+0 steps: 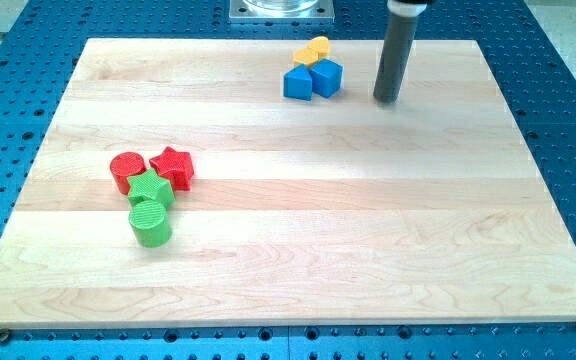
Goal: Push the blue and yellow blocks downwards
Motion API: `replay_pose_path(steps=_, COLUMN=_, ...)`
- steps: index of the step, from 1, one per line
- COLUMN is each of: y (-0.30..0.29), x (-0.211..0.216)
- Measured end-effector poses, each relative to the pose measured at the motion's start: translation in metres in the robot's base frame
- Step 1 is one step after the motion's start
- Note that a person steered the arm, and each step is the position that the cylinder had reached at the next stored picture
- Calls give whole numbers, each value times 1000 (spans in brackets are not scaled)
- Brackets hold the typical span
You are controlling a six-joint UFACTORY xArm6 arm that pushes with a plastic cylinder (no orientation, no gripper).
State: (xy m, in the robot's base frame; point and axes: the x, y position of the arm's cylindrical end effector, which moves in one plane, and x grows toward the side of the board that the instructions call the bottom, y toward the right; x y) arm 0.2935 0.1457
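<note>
My tip (pixel 387 99), a bare rod with no jaws to report, stood on the desk (pixel 298 240) just right of the 2 blue blocks (pixel 313 80) and 2 yellow blocks (pixel 311 50).

Around me: pale wooden board (pixel 298 250) with lengthwise grain bands, lying on a blue perforated metal table (pixel 568 120), a metal mounting plate (pixel 280 10) at the view's top edge, lighting even and soft.

No readable text anywhere (labels, numbers included).
</note>
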Motion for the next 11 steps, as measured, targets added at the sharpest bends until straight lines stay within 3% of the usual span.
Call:
replay_pose_path(steps=2, y=0, x=-93)
replay_pose_path(steps=3, y=-32, x=-97)
replay_pose_path(steps=5, y=-119, x=-72)
replay_pose_path(steps=8, y=-141, x=-29)
replay_pose_path(steps=9, y=-96, x=-70)
replay_pose_path(steps=10, y=-58, x=-50)
replay_pose_path(steps=11, y=-66, x=-24)
